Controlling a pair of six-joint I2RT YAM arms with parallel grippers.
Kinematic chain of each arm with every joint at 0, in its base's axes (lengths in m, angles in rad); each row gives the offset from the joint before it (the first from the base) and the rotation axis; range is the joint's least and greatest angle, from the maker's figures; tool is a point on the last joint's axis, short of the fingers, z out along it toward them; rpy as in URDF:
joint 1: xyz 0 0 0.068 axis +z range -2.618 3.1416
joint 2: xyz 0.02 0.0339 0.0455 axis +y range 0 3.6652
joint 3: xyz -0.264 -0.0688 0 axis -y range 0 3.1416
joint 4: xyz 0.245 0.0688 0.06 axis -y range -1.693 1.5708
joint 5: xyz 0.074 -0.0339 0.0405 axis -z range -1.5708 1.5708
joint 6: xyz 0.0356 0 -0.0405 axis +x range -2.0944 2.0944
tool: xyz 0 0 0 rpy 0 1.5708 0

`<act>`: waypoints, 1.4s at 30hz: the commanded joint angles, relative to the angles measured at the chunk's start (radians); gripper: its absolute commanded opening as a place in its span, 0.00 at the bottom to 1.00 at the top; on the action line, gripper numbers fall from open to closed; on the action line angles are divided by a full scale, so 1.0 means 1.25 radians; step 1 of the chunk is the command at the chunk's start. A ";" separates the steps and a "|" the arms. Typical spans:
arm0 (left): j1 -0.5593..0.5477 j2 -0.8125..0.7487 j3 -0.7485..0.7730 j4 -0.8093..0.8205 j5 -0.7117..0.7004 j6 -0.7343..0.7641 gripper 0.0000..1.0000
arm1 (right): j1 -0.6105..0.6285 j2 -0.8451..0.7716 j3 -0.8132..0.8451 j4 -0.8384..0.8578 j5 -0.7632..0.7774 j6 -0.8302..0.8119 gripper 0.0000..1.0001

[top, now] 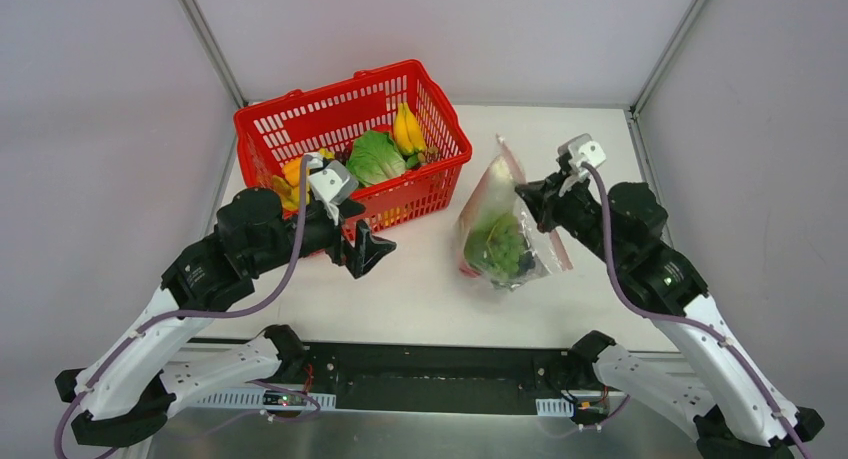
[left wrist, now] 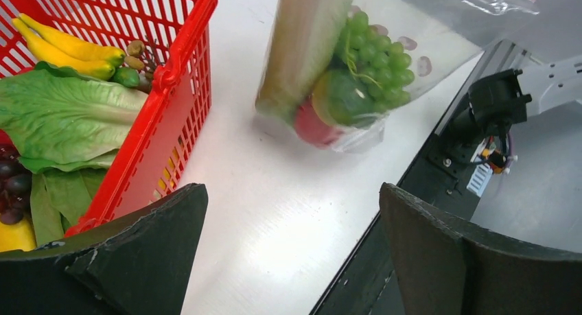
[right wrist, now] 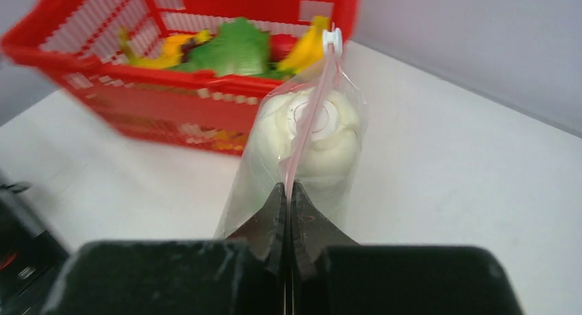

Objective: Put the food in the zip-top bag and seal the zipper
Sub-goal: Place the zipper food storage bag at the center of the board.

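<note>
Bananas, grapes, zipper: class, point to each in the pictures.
bananas (left wrist: 68,49): left wrist view, middle of the bunch.
grapes (left wrist: 377,54): left wrist view, centre of the cluster.
zipper (right wrist: 309,123): right wrist view, midway along the strip.

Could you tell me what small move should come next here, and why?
Probably open the right gripper to release the bag onto the table: food is already inside, and the right gripper holds the bag by its strip.

Left arm bends from its near-left base toward the centre, left gripper (top: 368,247) high, jaws spread wide; right arm angles far and left, right gripper (top: 527,201) pinched tight on the zipper (right wrist: 307,133).
</note>
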 commanded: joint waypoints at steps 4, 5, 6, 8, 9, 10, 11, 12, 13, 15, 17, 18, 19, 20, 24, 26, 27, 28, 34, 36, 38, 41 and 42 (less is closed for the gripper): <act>0.004 0.004 -0.029 0.068 -0.073 -0.078 0.99 | -0.041 0.133 0.124 0.134 0.338 -0.120 0.00; 0.003 0.001 -0.035 0.070 -0.083 -0.084 0.99 | -0.052 0.147 0.138 0.140 0.333 -0.142 0.00; 0.004 -0.005 -0.042 0.074 -0.091 -0.089 0.99 | -0.059 0.164 0.151 0.138 0.321 -0.165 0.00; 0.005 -0.015 -0.057 0.086 -0.114 -0.102 0.99 | -0.060 0.193 0.170 0.097 0.291 -0.196 0.00; 0.004 -0.021 -0.065 0.089 -0.126 -0.107 0.99 | -0.060 0.201 0.169 0.073 0.262 -0.192 0.00; 0.004 -0.028 -0.072 0.091 -0.137 -0.110 0.99 | -0.059 0.203 0.151 0.053 0.222 -0.185 0.00; 0.004 -0.033 -0.076 0.091 -0.147 -0.112 0.99 | -0.058 0.202 0.119 0.034 0.162 -0.173 0.00; 0.004 -0.039 -0.081 0.091 -0.157 -0.114 0.99 | -0.055 0.200 0.087 0.023 0.099 -0.156 0.00; 0.005 -0.042 -0.085 0.091 -0.167 -0.115 0.99 | -0.049 0.198 0.046 0.020 0.034 -0.132 0.00; 0.004 -0.049 -0.091 0.090 -0.186 -0.117 0.99 | -0.031 0.202 -0.025 0.016 -0.075 -0.088 0.08; 0.005 -0.054 -0.093 0.083 -0.208 -0.120 0.99 | -0.005 0.219 -0.057 -0.020 -0.191 -0.087 0.19; 0.005 -0.056 -0.093 0.080 -0.219 -0.121 0.99 | 0.006 0.230 -0.054 -0.051 -0.237 -0.089 0.29; 0.005 -0.057 -0.093 0.076 -0.227 -0.123 0.99 | 0.011 0.242 -0.036 -0.095 -0.285 -0.096 0.37; 0.004 -0.058 -0.092 0.073 -0.233 -0.124 0.99 | 0.016 0.255 -0.011 -0.129 -0.317 -0.097 0.45; 0.005 -0.065 -0.097 0.071 -0.255 -0.131 0.99 | 0.016 0.250 0.044 -0.136 -0.355 -0.064 0.55; 0.005 -0.067 -0.098 0.069 -0.259 -0.133 0.99 | 0.016 0.218 0.025 -0.089 -0.363 -0.037 0.65; 0.005 -0.067 -0.098 0.067 -0.258 -0.133 0.99 | 0.016 0.201 0.010 -0.061 -0.371 -0.028 0.70; 0.005 -0.065 -0.097 0.063 -0.261 -0.134 0.99 | 0.016 0.180 -0.008 -0.031 -0.380 -0.017 0.74; 0.005 -0.059 -0.094 0.034 -0.296 -0.155 0.99 | 0.014 0.110 -0.139 0.133 -0.224 0.076 0.84; 0.005 -0.065 -0.099 0.024 -0.317 -0.167 0.99 | 0.014 0.121 -0.155 0.133 -0.131 0.097 0.84; 0.005 -0.075 -0.111 0.019 -0.345 -0.183 0.99 | 0.013 0.142 -0.176 0.142 -0.099 0.112 0.85; 0.005 -0.094 -0.131 0.015 -0.381 -0.201 0.99 | 0.010 0.210 -0.212 0.184 -0.121 0.183 0.84; 0.005 -0.098 -0.136 0.014 -0.385 -0.204 0.99 | 0.010 0.239 -0.217 0.187 -0.134 0.223 0.80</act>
